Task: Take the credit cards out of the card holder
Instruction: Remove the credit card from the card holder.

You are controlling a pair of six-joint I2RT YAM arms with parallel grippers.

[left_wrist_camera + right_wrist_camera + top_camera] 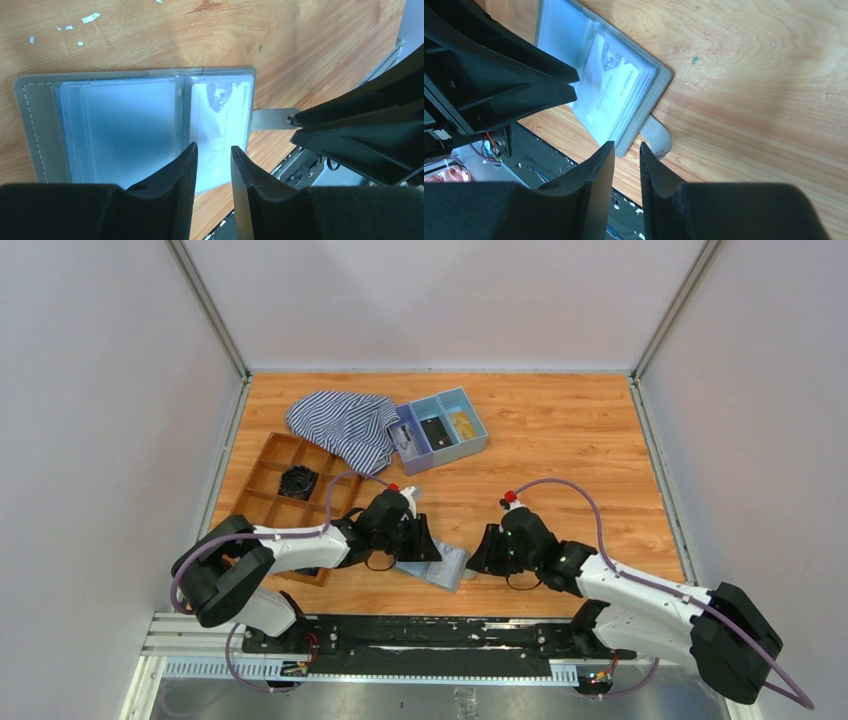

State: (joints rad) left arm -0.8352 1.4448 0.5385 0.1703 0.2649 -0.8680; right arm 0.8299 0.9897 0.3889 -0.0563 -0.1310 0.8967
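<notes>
The grey card holder [442, 566] lies open flat near the table's front edge, between my two grippers. In the left wrist view it [35, 115] shows clear blue-grey pockets, and a pale credit card [220, 112] sits in the right-hand pocket. Its snap strap [272, 119] sticks out to the right. My left gripper [214, 148] hovers over that card's near edge, jaws narrowly open and empty. My right gripper [626, 146] hovers at the holder's corner [663, 80] by the strap [660, 136], jaws narrowly open and empty. The card [606, 85] also shows in the right wrist view.
A blue three-compartment tray [445, 430] with small items stands at the back. A striped cloth [345, 425] lies beside it, partly over a brown wooden organiser [280, 485]. A black rail [430, 635] runs along the front edge. Walls enclose the table.
</notes>
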